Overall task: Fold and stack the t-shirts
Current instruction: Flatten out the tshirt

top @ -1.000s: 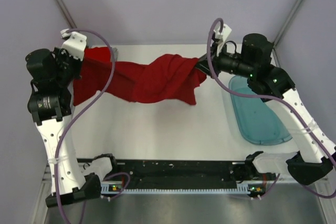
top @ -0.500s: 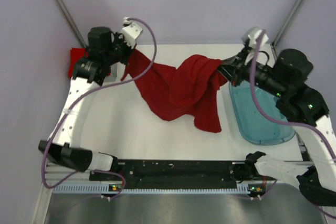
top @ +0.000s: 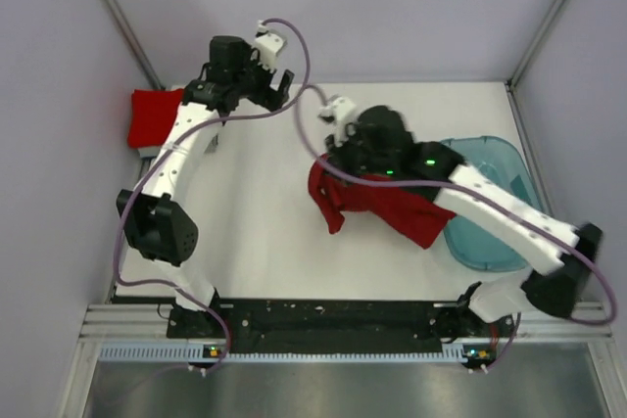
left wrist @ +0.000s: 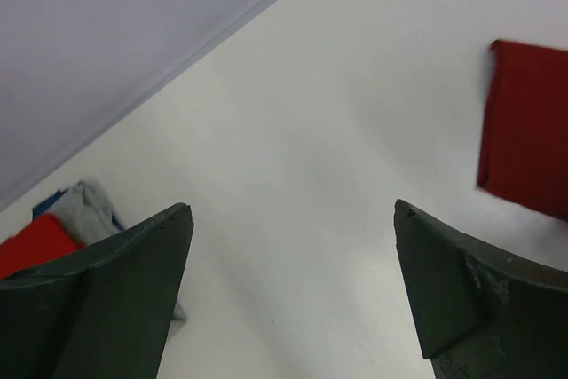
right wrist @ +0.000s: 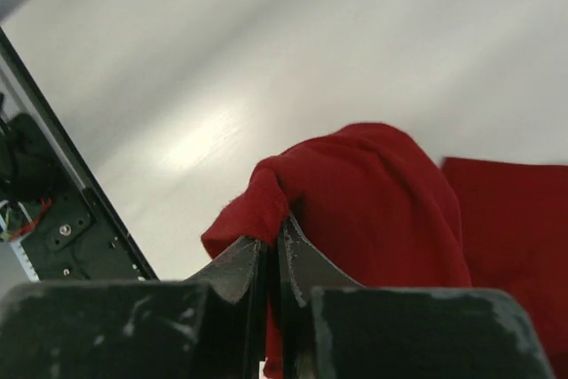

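A dark red t-shirt [top: 384, 208] lies bunched on the white table [top: 255, 232] at centre right. My right gripper [top: 326, 165] is shut on its left edge. In the right wrist view the fingers [right wrist: 232, 265] pinch a fold of that dark red t-shirt [right wrist: 373, 193] well above the table. My left gripper [top: 277, 87] hangs open at the back of the table, apart from the cloth, with nothing between its fingers [left wrist: 151, 255]. A brighter red t-shirt [top: 155, 116] lies folded at the far left edge. In the left wrist view it [left wrist: 31, 241] shows with a grey t-shirt [left wrist: 86, 204] beside it.
A translucent teal tub [top: 495, 212] stands at the right, partly under the right arm. The black rail [top: 323, 318] with both arm bases runs along the near edge. The left arm reaches diagonally over the table's left side.
My left gripper let go of the dark red t-shirt, opened, and moved right along the back. The right arm swung left and down with the shirt, which went from stretched to bunched.
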